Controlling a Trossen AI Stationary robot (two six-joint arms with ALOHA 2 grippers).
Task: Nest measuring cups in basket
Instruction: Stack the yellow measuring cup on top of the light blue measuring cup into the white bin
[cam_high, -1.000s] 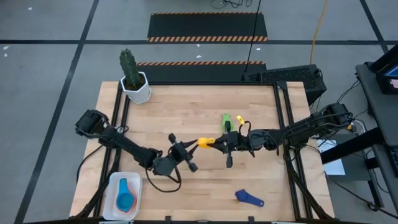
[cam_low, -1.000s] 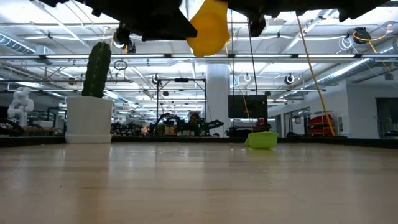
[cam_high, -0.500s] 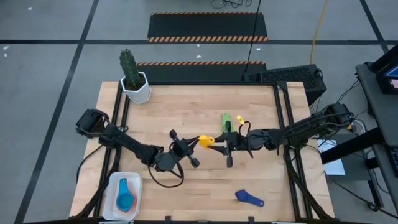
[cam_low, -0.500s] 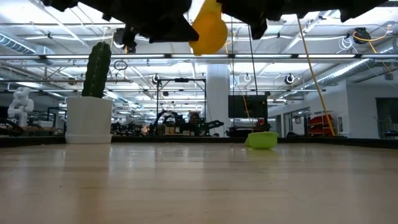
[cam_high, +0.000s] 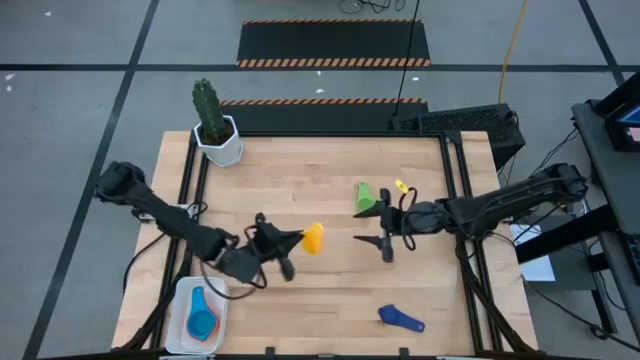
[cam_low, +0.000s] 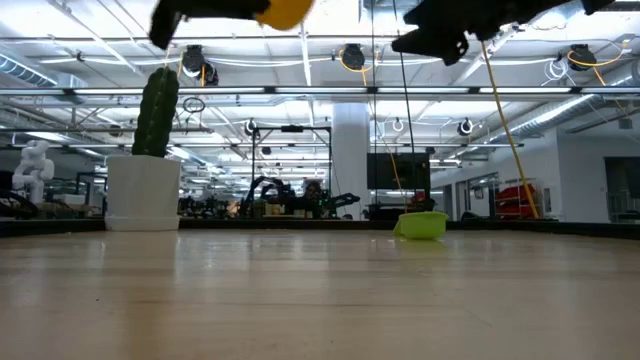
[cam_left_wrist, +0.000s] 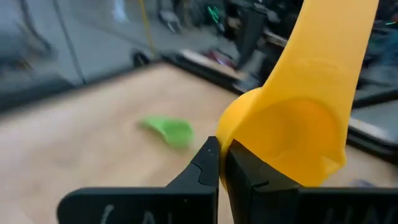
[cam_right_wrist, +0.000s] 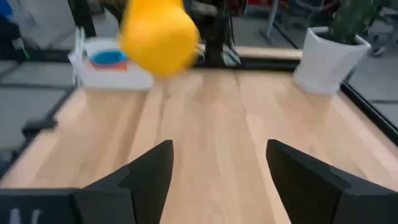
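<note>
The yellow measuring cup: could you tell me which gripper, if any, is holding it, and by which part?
The left gripper holds the yellow measuring cup above the table, its fingers shut on the bowl's rim, opposite the handle. The right gripper is open and holds nothing.

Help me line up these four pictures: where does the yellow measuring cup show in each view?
High view: yellow measuring cup mid-table, at the left gripper.
Low view: top edge, left of centre.
Left wrist view: large, upper right, pinched between the fingers.
Right wrist view: upper left, blurred.
Shared landmark: white cactus pot.
</note>
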